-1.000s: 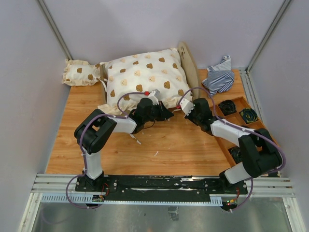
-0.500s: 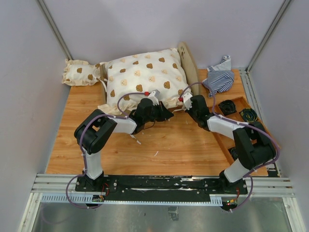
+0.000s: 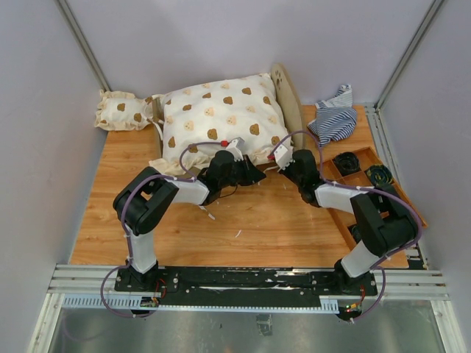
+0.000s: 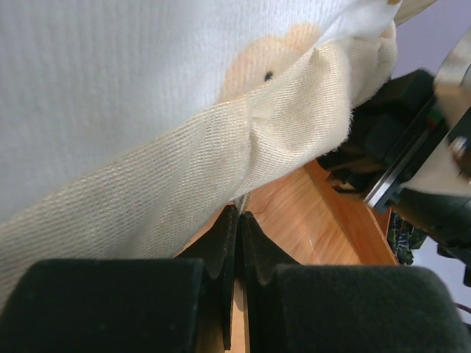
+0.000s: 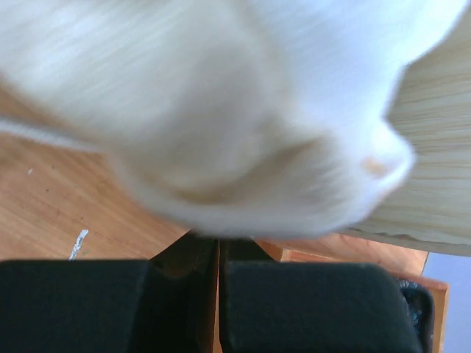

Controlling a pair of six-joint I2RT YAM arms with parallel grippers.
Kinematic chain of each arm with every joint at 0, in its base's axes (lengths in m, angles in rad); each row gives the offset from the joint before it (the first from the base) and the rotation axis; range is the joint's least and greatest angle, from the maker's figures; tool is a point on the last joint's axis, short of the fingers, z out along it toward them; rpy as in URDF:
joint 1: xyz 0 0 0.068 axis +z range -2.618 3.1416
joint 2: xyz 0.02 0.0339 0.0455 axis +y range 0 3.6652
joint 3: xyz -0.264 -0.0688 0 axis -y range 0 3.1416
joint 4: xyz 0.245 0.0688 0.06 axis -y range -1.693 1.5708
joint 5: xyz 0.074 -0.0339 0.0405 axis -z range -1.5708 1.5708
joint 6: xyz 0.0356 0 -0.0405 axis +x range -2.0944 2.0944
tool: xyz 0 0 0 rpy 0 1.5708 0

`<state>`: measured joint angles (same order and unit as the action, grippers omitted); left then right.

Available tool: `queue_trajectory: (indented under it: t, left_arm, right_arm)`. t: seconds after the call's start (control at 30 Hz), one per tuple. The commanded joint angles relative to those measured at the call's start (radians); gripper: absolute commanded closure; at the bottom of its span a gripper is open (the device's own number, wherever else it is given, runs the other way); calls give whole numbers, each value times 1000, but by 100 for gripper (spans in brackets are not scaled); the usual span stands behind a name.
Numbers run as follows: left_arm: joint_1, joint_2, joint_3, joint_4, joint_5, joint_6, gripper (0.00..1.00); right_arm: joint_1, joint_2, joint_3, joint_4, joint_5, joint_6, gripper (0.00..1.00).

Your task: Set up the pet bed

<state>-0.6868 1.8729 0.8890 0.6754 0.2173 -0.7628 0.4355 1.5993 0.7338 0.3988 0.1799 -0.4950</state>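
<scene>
From above, we see the pet bed (image 3: 285, 94) in the upper middle of the frame. Nearly all of it hides under the big cushion (image 3: 217, 121); only its round wooden end board sticks up along the cushion's right side. A small cushion (image 3: 124, 110) lies at the upper left, and a stripy cloth (image 3: 335, 118) lies at the upper right, near the tray (image 3: 364, 158). Both arms reach up the bench (image 3: 243, 217) to the big cushion's lower edge. The left gripper (image 3: 252, 173) is at the middle of that edge and the right gripper (image 3: 278, 157) is just beside it, near the lower right corner. We think they meet there to tug the cushion straight, so it sits flat in the bed.

In the left wrist view, the left gripper (image 4: 238, 213) has its two fingers pressed together. The cushion's thick cream hem runs right across their tips. We cannot tell if any cloth is caught between them.

In the right wrist view, the right gripper (image 5: 218, 246) is pinched nearly closed too, with only a thin slit between its fingers. The cushion's corner hangs just above the tips (it is very blurry here). The pale wood at the right edge is likely the bed's board.
</scene>
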Motion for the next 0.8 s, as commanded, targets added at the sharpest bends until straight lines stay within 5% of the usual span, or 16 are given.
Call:
queue_trajectory:
  t: [0.0, 0.23, 0.5, 0.77]
  left_arm:
    - [-8, -29, -13, 18, -8, -5, 92]
    - [-8, -55, -23, 0, -9, 9, 84]
    - [-13, -102, -38, 0, -41, 14, 58]
    - [-28, -59, 36, 23, -85, 50, 54]
  right_arm:
    - [-16, 19, -68, 259, -102, -252, 100]
    - [-56, 61, -114, 505, -172, -418, 100]
    - [-162, 152, -218, 875, -480, -512, 100]
    - [-184, 211, -204, 959, -663, -621, 100]
